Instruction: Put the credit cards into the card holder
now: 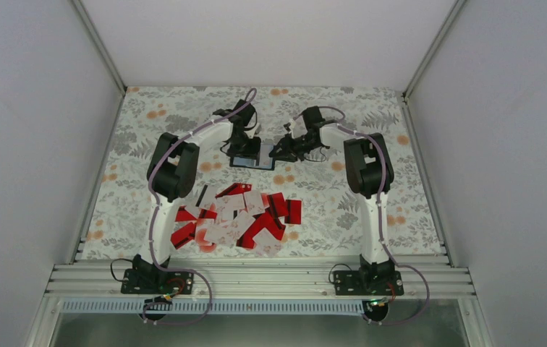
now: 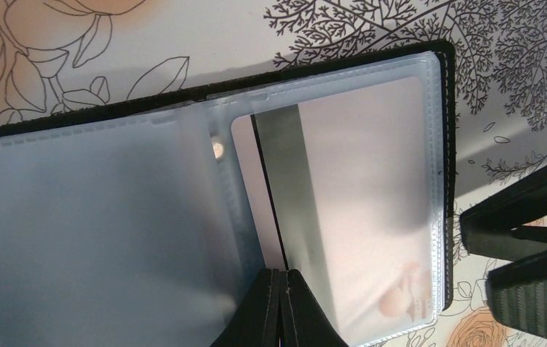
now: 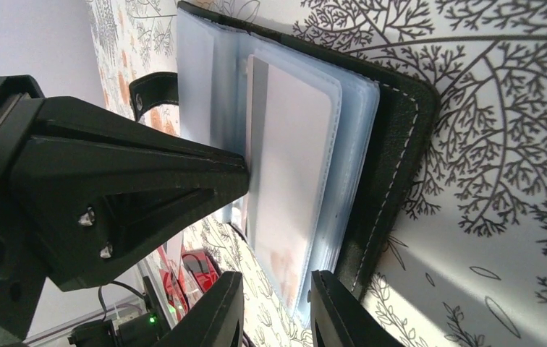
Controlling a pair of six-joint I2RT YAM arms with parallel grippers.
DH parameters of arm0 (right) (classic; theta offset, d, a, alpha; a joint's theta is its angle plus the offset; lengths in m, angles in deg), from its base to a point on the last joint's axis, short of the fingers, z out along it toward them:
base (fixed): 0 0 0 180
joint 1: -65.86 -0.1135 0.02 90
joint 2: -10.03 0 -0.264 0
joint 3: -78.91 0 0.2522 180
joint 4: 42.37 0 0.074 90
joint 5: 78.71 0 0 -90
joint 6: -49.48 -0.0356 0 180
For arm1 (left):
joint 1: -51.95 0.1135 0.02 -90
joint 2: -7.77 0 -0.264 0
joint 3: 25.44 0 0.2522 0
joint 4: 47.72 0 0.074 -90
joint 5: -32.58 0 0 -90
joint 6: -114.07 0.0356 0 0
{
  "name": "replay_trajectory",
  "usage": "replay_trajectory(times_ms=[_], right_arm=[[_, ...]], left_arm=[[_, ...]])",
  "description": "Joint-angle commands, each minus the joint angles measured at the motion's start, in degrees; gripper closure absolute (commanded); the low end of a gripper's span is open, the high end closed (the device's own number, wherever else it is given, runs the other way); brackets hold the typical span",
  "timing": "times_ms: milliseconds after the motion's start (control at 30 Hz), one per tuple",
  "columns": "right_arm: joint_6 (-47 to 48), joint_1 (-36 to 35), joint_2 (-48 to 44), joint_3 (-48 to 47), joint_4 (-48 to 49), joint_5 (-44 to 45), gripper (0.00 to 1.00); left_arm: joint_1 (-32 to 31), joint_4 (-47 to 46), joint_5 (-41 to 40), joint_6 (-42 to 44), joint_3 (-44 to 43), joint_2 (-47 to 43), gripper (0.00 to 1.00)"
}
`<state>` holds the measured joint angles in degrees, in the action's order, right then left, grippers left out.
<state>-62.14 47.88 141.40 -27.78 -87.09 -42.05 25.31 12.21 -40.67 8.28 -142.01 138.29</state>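
1. The open card holder [image 1: 249, 162] lay between both grippers, beyond the loose cards [image 1: 238, 217].
2. Left gripper [image 2: 282, 307] was shut, tip at the holder's clear sleeve.
3. Right gripper [image 3: 276, 282] stood slightly open, empty, beside the holder's edge.

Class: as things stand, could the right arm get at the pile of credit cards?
Probably yes. The credit cards lie uncovered on the table, on the near side of the right gripper, whose jaws stand apart at the card holder. Nothing lies between them.
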Motion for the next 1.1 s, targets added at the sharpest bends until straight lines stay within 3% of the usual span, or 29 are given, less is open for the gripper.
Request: replay_trajectory(times_ms=[0, 1067], right_arm=[[-0.7, 0.0, 1.7, -0.9, 0.9, -1.6, 0.75], [-2.1, -1.8, 3.1, -2.7, 1.3, -1.9, 0.81]], left_arm=[[0.0, -0.5, 1.2, 0.8, 0.9, 0.4, 0.98], [0.0, -3.6, 7.2, 0.3, 3.9, -1.3, 0.98]])
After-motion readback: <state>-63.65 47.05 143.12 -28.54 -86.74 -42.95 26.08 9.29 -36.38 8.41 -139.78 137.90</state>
